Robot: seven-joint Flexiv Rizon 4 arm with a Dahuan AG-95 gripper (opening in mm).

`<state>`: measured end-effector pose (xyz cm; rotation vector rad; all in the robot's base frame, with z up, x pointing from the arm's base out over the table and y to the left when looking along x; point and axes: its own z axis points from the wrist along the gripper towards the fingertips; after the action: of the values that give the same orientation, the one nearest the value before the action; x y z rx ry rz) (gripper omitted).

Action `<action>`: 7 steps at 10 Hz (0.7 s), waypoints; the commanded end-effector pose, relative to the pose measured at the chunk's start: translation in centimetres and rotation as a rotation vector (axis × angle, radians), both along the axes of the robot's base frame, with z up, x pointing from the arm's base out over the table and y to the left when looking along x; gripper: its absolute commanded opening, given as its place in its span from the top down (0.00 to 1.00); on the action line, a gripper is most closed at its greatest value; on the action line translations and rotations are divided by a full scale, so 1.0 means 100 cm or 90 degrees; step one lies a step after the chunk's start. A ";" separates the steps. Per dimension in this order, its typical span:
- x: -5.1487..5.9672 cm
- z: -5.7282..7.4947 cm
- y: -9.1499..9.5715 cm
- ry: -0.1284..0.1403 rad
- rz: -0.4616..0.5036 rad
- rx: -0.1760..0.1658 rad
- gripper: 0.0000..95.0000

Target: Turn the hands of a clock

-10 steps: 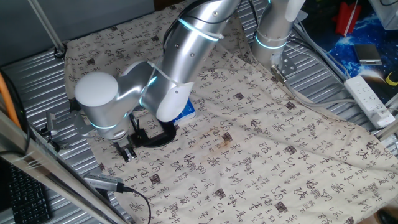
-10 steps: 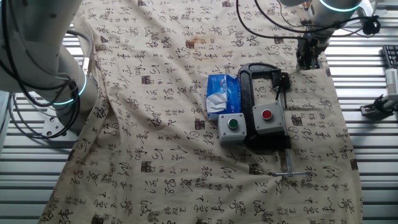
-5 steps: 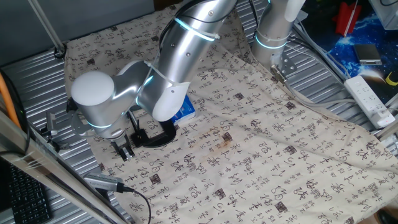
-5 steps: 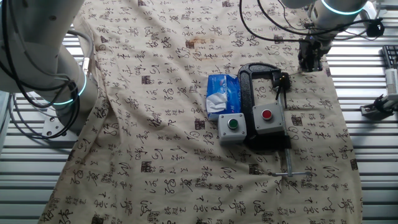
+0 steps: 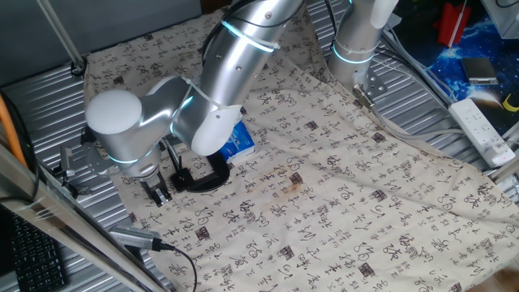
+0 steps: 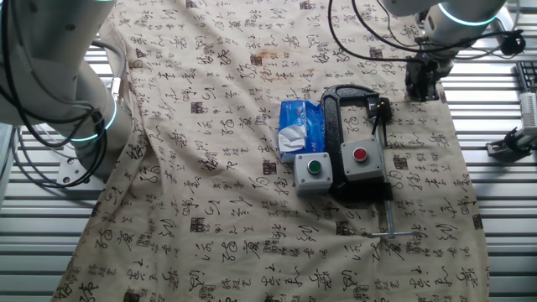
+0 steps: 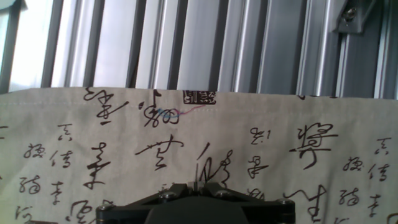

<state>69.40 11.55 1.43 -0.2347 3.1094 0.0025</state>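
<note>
The clock is a small black piece in the jaw of a black C-clamp that lies flat on the patterned cloth, its long screw bar running toward the front. In one fixed view the clamp shows as a black ring under the arm. My gripper points down just beyond the clamp, near the cloth's edge, apart from the clock; it also shows in both fixed views. In the hand view the fingertips stand together, empty, over the cloth; the clock is out of that view.
A blue tissue box, a grey box with a green button and one with a red button sit beside the clamp. The cloth's edge meets ribbed metal table just ahead of the gripper.
My gripper has shifted slightly away from the clamp toward the cloth's edge. The clamp and boxes have not moved.
</note>
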 end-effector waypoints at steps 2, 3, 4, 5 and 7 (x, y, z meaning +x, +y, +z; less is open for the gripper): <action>0.001 0.000 -0.003 0.001 0.004 0.000 1.00; 0.001 0.000 -0.005 0.002 0.007 -0.001 1.00; 0.002 0.000 -0.006 0.003 0.009 -0.001 1.00; 0.002 -0.001 -0.007 0.004 0.010 -0.001 1.00; 0.003 -0.001 -0.010 0.006 0.014 -0.002 1.00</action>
<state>69.70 10.47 1.30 -0.2716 3.1154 -0.0018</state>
